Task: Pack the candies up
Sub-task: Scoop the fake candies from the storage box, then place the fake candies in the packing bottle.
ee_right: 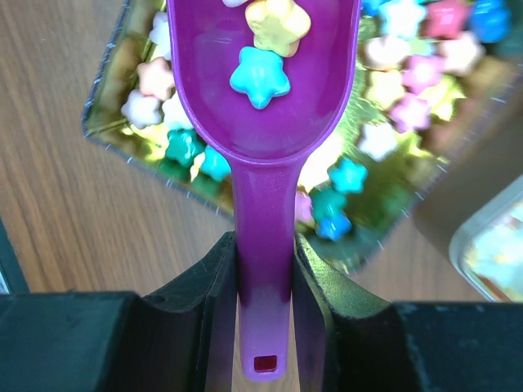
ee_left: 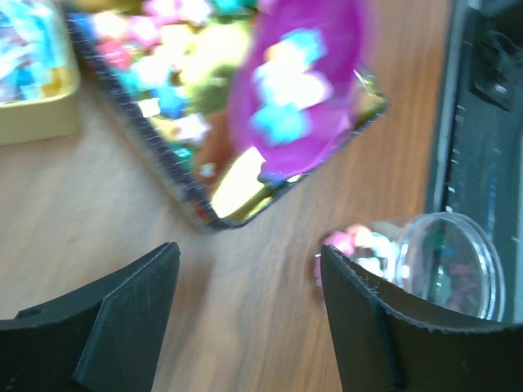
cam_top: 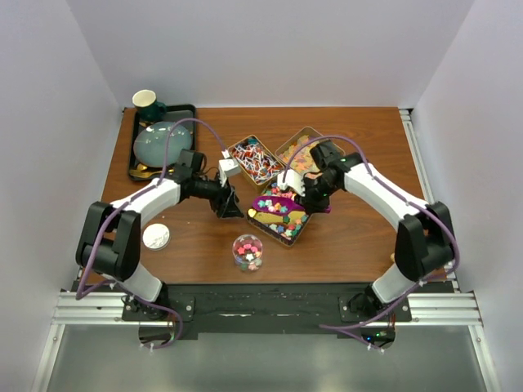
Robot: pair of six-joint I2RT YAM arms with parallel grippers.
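Observation:
Bright star-shaped candies (ee_right: 409, 69) fill a gold tin (cam_top: 278, 219) at the table's middle. My right gripper (ee_right: 264, 245) is shut on the handle of the purple scoop (ee_right: 261, 122), which hangs over the tin with a few star candies (ee_right: 260, 76) in its bowl. A clear cup (cam_top: 248, 251) partly filled with candies stands in front of the tin. My left gripper (ee_left: 249, 253) is open and empty, over bare wood just left of the tin (ee_left: 237, 192). The scoop also shows in the left wrist view (ee_left: 302, 90).
Two more tins stand behind: red-white-blue wrapped candies (cam_top: 255, 160) and orange-yellow gummies (cam_top: 299, 152). A black tray (cam_top: 139, 167) with a teal dome and a green cup (cam_top: 146, 101) is at the back left. A white lid (cam_top: 156, 237) lies front left.

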